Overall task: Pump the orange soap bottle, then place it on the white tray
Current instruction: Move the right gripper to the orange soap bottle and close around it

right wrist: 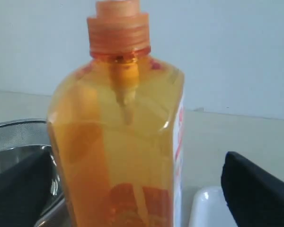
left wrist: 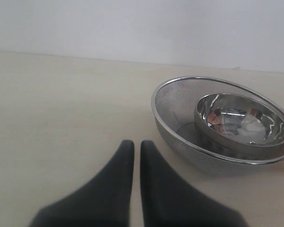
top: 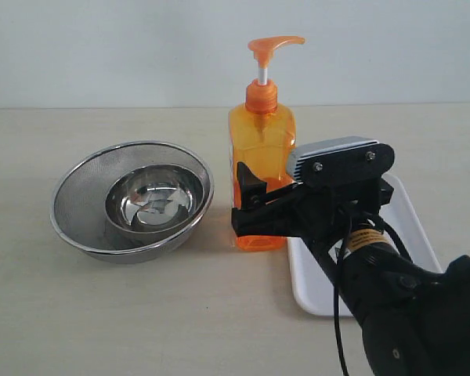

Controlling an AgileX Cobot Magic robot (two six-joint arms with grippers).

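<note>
The orange soap bottle (top: 261, 157) stands upright on the beige table (top: 102, 313) at the centre of the exterior view, its long axis vertical. The pump head (top: 270, 45) is uppermost on an exposed white stem, and its spout points toward the right of the frame. In the right wrist view a white and red label (right wrist: 179, 137) shows on one side face. The bottle's base rests on the table just beside the left edge of the white tray (top: 413, 223), not on it. The tray lies flat at lower right of the exterior view, partly covered by the arm. The right gripper (top: 247, 200) is level with the lower half of the bottle. Its jaws stand wide apart, one black finger on each side of the body. The right wrist view shows clear space between the bottle and one finger, so nothing is clamped. Whether the other finger touches the bottle cannot be told. The left gripper (left wrist: 137, 158) appears only in its own wrist view. Its two dark fingers are drawn together to a thin slit above bare table, with nothing between them. A mesh colander (top: 78, 184) sits at left of the exterior view, apart from the bottle, with a polished steel bowl (top: 153, 196) nested inside it.
</note>
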